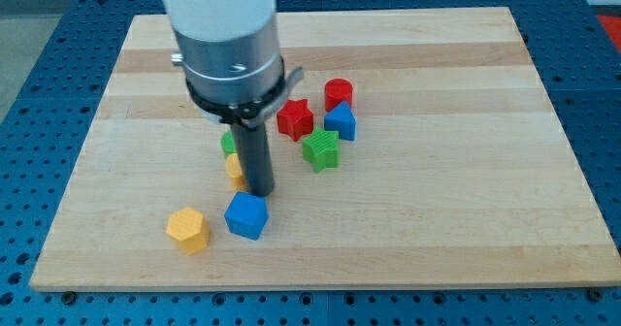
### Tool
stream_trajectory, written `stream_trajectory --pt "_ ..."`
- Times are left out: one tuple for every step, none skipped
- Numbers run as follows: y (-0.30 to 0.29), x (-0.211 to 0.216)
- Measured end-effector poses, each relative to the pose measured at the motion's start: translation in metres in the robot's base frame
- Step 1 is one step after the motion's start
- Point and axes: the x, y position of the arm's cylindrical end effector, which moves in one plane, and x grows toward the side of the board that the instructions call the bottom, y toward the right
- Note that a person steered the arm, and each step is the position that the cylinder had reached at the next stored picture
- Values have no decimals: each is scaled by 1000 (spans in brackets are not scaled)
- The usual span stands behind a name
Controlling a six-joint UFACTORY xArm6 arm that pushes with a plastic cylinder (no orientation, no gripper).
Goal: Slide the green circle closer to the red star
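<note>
The green circle (228,142), half hidden behind my tip (260,190) (no jaws fitted), is still parted from the red star (294,118) at its two o'clock.

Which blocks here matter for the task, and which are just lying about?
Job: green circle, mostly hidden behind the rod; red star; my tip, below the green circle.

Lying about: green star, red cylinder, blue block, blue cube, yellow hexagon, yellow block.
</note>
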Motion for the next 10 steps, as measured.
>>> stream_trajectory --pt "-24 -12" --pt "-46 -20" --pt "-59 -25" --pt "-37 -24" --pt "-21 -24" --pt "-21 -27" --pt "-32 -41" --pt "-37 -64" --pt "-44 -96" --pt "-52 -115"
